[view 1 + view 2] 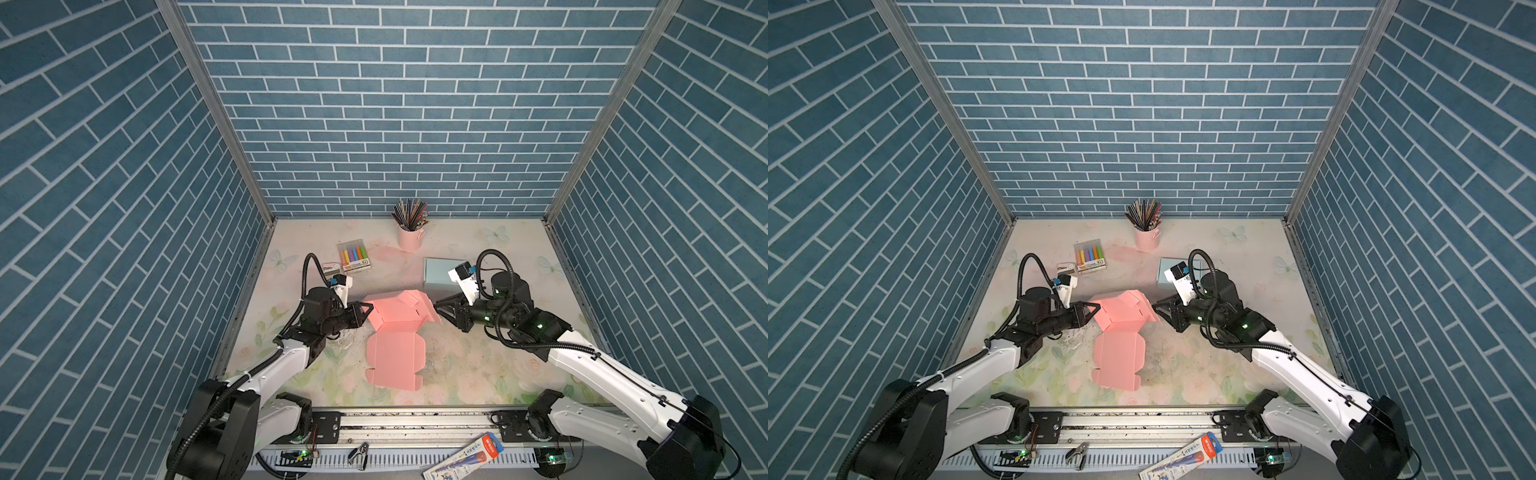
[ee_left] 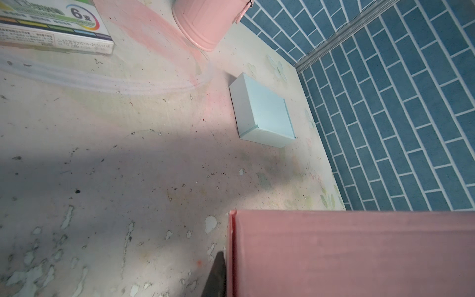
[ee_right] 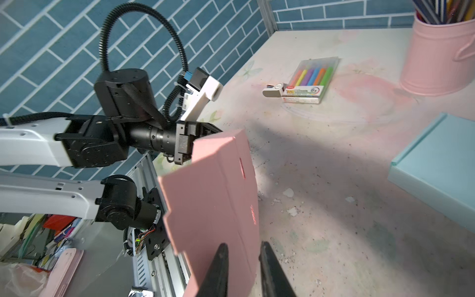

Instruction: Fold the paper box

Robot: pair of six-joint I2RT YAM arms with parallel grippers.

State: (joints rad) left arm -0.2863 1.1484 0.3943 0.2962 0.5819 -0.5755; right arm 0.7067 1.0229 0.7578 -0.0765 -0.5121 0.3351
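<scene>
I have the pink paper box (image 1: 392, 322) about mid-table, half formed. Its rear part stands up with walls raised, and its long lid panel lies flat on the table (image 1: 478, 365), pointing at the front rail (image 1: 415, 420).

The left gripper (image 1: 368, 309) is at the box's left wall and pinches it. In the left wrist view one finger (image 2: 218, 272) presses the wall's outer edge, while the other is hidden behind the card. The right gripper (image 3: 244, 246) is at the box's right flap with its fingers slightly spread. The flap's edge sits in the gap, and I see no clamp on it.

Containers, all placed from the paper box:
- Behind it, near the back wall, is a pink bucket (image 1: 409, 240) packed with upright pencils (image 1: 409, 214).
- Behind and to its left is a clear case (image 1: 353, 254) holding six coloured markers, with a small white packet (image 1: 330, 267) touching the case's end.
- Just behind its right side, a closed pale blue box (image 1: 438, 274) lies flat; I cannot see what is in it.

The blue box crowds the right arm's wrist. In both top views, the table lies bare to the right and front-right of the paper box, and in a narrower strip on its left. Brick-patterned walls close three table edges, and the rail closes the fourth.
</scene>
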